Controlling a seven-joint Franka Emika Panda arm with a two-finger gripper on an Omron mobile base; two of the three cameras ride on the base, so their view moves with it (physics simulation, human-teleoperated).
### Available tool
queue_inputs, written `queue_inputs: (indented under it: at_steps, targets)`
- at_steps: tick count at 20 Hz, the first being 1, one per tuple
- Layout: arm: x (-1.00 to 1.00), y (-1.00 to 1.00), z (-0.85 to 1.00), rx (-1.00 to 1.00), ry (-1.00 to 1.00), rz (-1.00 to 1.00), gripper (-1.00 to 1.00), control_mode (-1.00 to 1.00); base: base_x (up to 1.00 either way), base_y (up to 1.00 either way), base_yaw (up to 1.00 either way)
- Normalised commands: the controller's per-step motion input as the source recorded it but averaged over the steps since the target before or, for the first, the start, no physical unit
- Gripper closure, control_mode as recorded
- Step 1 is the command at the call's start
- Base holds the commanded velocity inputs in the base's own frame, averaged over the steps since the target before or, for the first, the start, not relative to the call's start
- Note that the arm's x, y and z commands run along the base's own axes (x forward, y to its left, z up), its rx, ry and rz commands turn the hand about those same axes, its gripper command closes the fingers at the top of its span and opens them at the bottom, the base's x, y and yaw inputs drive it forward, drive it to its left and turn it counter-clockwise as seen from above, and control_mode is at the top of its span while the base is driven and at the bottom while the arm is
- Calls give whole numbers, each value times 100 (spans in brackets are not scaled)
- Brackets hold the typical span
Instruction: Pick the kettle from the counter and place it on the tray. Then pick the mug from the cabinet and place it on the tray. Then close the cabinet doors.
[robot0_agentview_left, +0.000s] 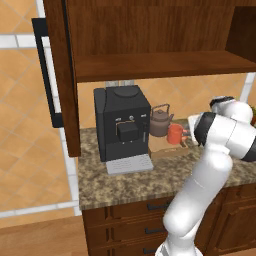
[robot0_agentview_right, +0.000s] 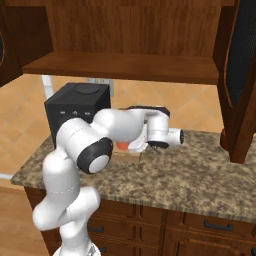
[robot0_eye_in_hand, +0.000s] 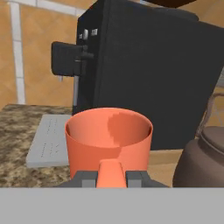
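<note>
- on the tray, beside the coffee machine: kettle upright, with the mug just in front of it on the arm's side.
- gripper: jaws drawn narrow, one finger on each side of the mug's loop handle, clamped on it; mug upright, open mouth up, no contents seen.
- hand view: kettle just beside the mug; touching or a hair apart, cannot tell. coffee machine close behind both, its grey drip grate flat on the counter.
- whether the mug's base rests on the tray or hangs just above it: probably resting, but the base is hidden.
- right base view: arm's wrist covers most of the mug; only an orange sliver shows.
- cabinet: both cabinet doors stand open, shelf bare in the part visible.
</note>
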Motion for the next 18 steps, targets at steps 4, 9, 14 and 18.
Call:
queue_inputs:
  at_steps: [4, 9, 14, 18]
  targets:
    - [45, 1, -22, 0, 5, 0, 100, -100, 0, 0, 0]
    - [31, 0, -27, 0, 2, 0, 100, -100, 0, 0, 0]
    - [13, 0, -21, 0, 0, 0, 100, -100, 0, 0, 0]
    - [29, 0, -19, 0, 1, 0, 100, -100, 0, 0, 0]
